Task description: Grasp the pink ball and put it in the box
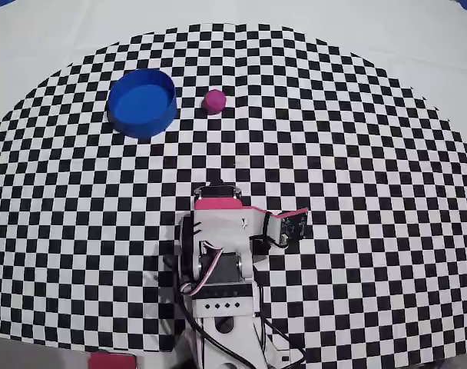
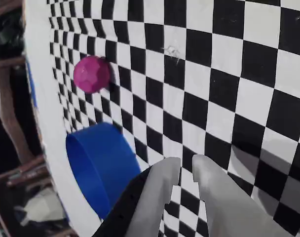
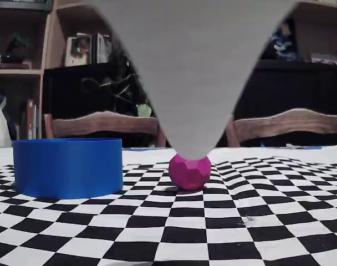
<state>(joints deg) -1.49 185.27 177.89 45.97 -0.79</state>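
The pink ball (image 1: 214,101) rests on the checkered mat at the back, just right of the box (image 1: 147,127), a round blue container, with a small gap between them. In the wrist view the ball (image 2: 92,74) lies at the upper left and the box (image 2: 98,165) at the lower left. My gripper (image 2: 186,163) comes in from the bottom edge, well short of both, its grey fingers nearly together with only a thin slit and nothing held. The fixed view shows the ball (image 3: 189,172) to the right of the box (image 3: 69,166).
My arm (image 1: 218,254) sits folded at the front middle of the checkered mat (image 1: 356,154), with a pink-red panel (image 1: 218,204) on top. A blurred grey wedge (image 3: 193,66) covers the top middle of the fixed view. Chairs (image 3: 102,124) and shelves stand beyond the table.
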